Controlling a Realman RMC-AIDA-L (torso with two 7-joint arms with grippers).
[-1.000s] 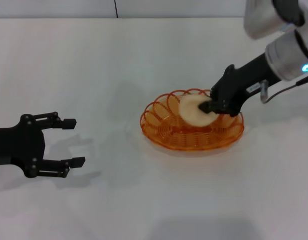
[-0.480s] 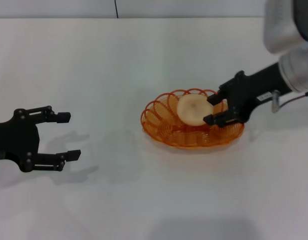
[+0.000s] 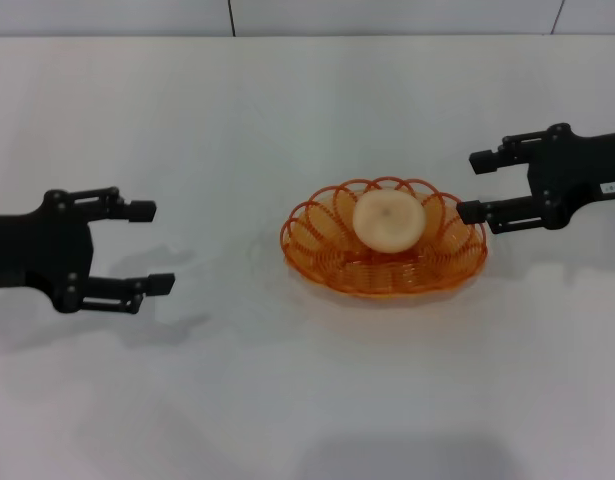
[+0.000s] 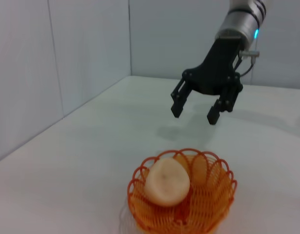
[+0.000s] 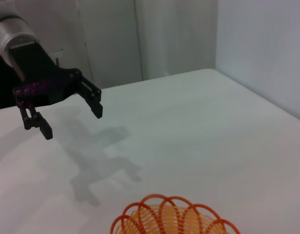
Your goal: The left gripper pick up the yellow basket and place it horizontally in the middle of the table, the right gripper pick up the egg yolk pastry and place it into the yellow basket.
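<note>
Right gripper (image 3: pixel 472 185) now pulled back clear of the yellow basket (image 3: pixel 332 270), hovering just beside its right rim, fingers spread, holding nothing. Half a second ago sitting at the rim with fingers around the pastry; a second ago clamped on it inside the basket. White arm segment gone from the top right of the head view.

Egg yolk pastry (image 3: pixel 388 221) released, resting inside the basket, leaning against the far wall of loops, same spot as half a second ago. Basket unmoved, sitting flat on the table (image 3: pixel 237 120), roughly mid-table, slightly right of centre in the head view.

Left gripper (image 3: pixel 151 247) hanging well left of the basket, fingers apart, empty. Shifted slightly up and toward the basket versus the previous frame.

Small white label on the right gripper body (image 3: pixel 614 186), print too small to read. No other writing legible.

Left wrist view showing basket (image 4: pixel 140 214) with pastry (image 4: pixel 166 182) in front, right gripper (image 4: pixel 194 113) above the table beyond it, blue-green indicator light (image 4: pixel 256 33) on the silver wrist.

Right wrist view catching only the basket's rim loops (image 5: pixel 159 210) and the left gripper (image 5: pixel 70 119) farther off, casting a shadow on the table.

Surface plain white, matte. Pale panelled walls behind, dark vertical seams (image 3: pixel 230 17) visible.
</note>
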